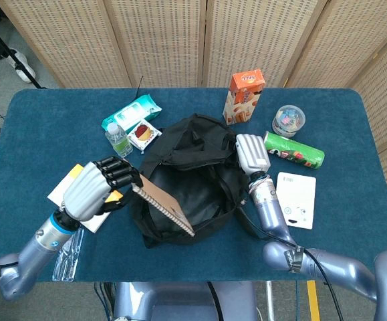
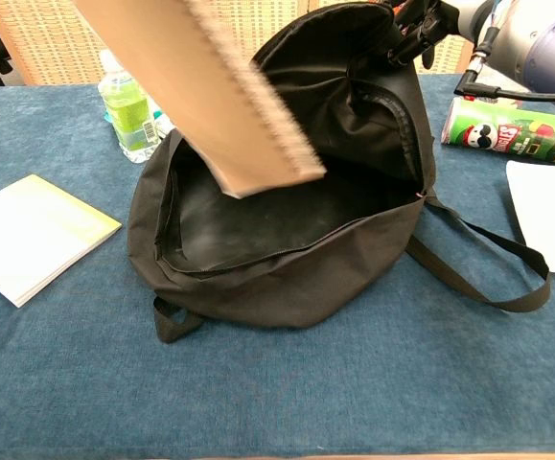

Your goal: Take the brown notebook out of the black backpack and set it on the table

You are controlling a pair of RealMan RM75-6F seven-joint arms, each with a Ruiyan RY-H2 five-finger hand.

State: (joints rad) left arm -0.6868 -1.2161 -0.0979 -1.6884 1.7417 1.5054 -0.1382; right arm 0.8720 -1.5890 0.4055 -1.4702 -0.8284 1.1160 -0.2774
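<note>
My left hand [image 1: 99,187] grips the brown spiral notebook [image 1: 164,208] by one end and holds it in the air over the left side of the black backpack [image 1: 196,180]. In the chest view the notebook [image 2: 205,86] slants down from the upper left, its lower corner above the backpack's open mouth [image 2: 258,230]. My right hand [image 1: 252,152] holds the backpack's upper right edge and keeps the opening up. Its fingers and wrist [image 2: 507,29] show in the chest view.
A yellow-and-white booklet [image 1: 79,197] lies under my left hand. A small bottle [image 1: 118,140], wipes pack [image 1: 132,112] and snack packet [image 1: 143,134] sit behind the bag. An orange carton [image 1: 243,97], green can [image 1: 295,150], clear tub [image 1: 289,120] and white card [image 1: 295,198] stand to the right.
</note>
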